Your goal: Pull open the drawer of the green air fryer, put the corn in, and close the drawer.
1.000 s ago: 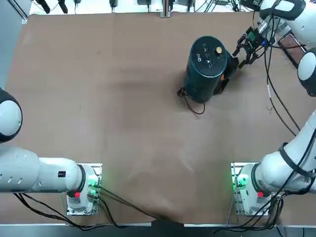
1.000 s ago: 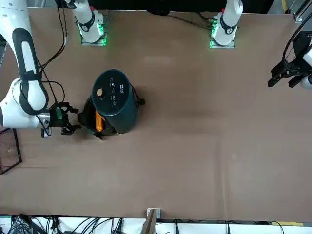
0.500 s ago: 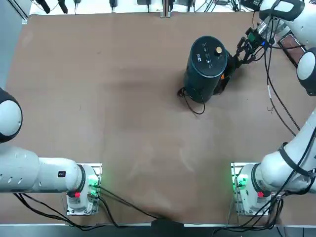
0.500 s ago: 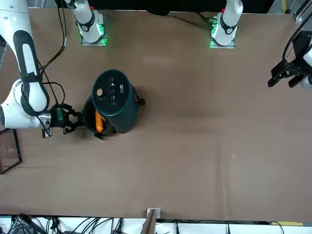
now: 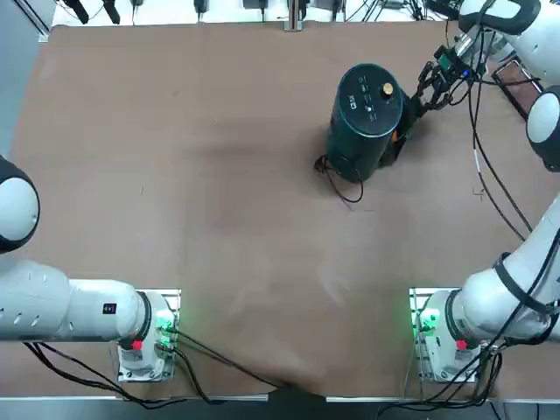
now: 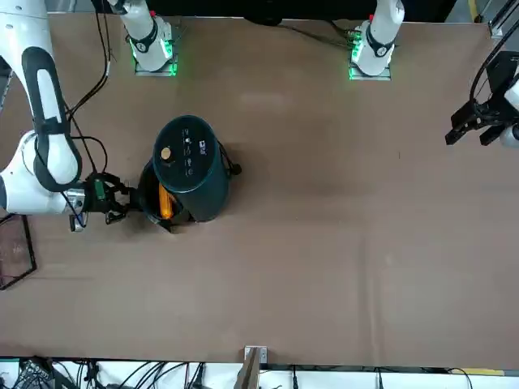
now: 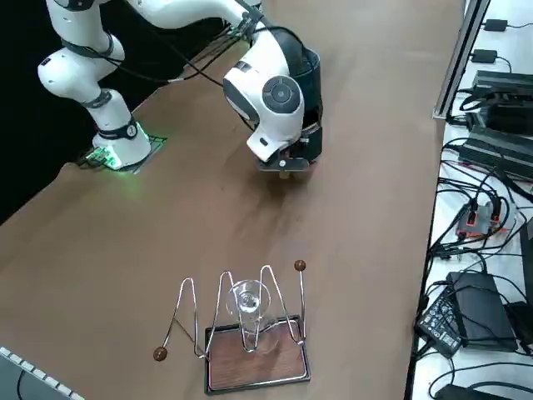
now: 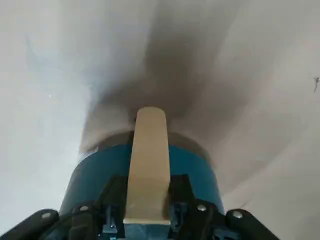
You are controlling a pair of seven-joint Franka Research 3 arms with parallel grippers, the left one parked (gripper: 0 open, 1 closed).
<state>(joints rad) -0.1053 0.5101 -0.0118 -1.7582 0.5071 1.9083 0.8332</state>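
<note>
Right gripper (image 6: pixel 122 201) has its fingers closed on the handle of the dark pull-out drawer (image 6: pixel 150 203), which juts from the tall green-black air fryer (image 5: pixel 365 118). The front and top views show the orange-yellow corn (image 6: pixel 164 203) inside. A second ago the fingers were spread.

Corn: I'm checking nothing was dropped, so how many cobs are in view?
1. The corn lies in the open drawer beside the fryer; more could be hidden behind it.
</note>
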